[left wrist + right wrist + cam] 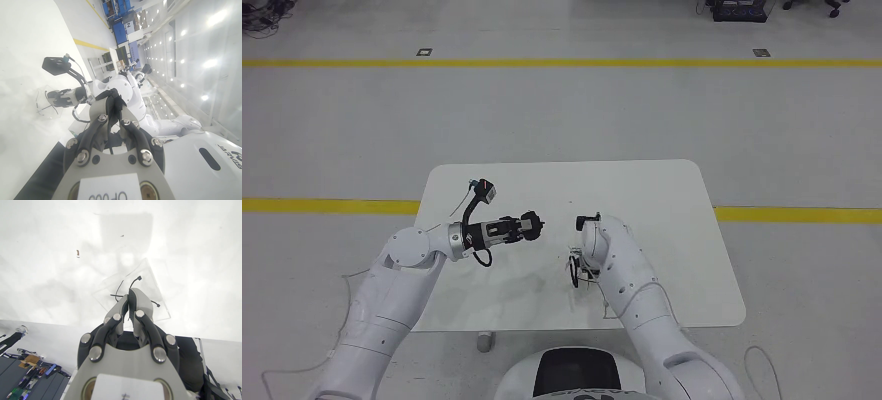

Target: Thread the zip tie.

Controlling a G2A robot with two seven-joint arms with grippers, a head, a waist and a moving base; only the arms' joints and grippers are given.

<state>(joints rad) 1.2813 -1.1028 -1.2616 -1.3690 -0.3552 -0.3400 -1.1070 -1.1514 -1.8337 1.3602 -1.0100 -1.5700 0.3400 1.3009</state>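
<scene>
Pale floor crossed by a yellow line (562, 63) surrounds the white table (662, 190), seen from above. Over its middle the left gripper (535, 225) hangs with its fingers pressed together, pointing toward the right arm (614, 262). That arm's wrist bends down and covers most of its own gripper, and the small dark bits beside it are too small to tell apart. From the left wrist, the left gripper (113, 97) shows its dark pads closed on each other, clear of the table. A thin black strand (109, 136) runs back between the finger links, and I cannot tell whether it is a tie or a cable. Farther off, the right gripper (49, 95) stands over a clear tray (47, 114) on the table. From the right wrist, the right gripper (128, 294) is clamped tight on a zip tie (135, 281), whose head end curls out past the fingertips above the clear tray (151, 285). In the tray lie loose zip ties (117, 291), partly hidden behind the fingers (143, 302).
</scene>
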